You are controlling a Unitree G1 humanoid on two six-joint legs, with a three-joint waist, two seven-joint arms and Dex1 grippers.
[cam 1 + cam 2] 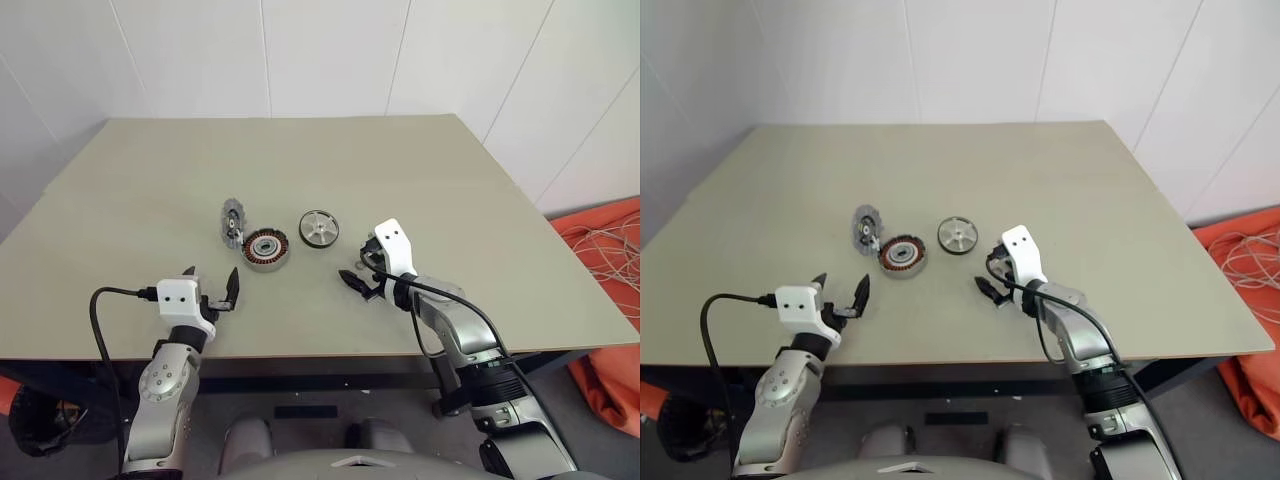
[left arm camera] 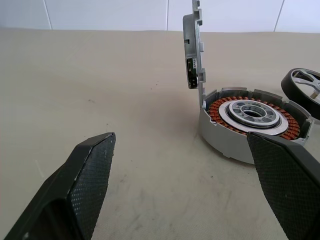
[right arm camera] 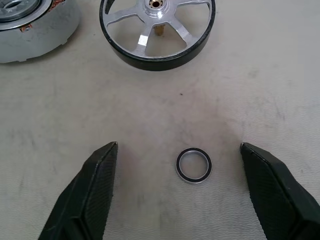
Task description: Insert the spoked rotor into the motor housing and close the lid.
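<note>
The motor housing [image 1: 266,248] sits mid-table, its copper windings ringing a silver hub [image 2: 250,114]. Its lid [image 1: 233,221], a notched grey disc, stands upright on edge against the housing's left side [image 2: 194,50]. The spoked rotor [image 1: 319,228] lies flat on the table just right of the housing [image 3: 155,59]. My right gripper [image 3: 178,145] is open and low over the table, short of the rotor, with a small metal ring [image 3: 193,164] lying between its fingers. My left gripper [image 2: 181,137] is open and empty, level near the front edge, pointing at the housing.
The tan table [image 1: 450,180] has open surface all round the parts. White walls stand behind it. An orange cloth and coiled cables [image 1: 610,250] lie on the floor off the right edge.
</note>
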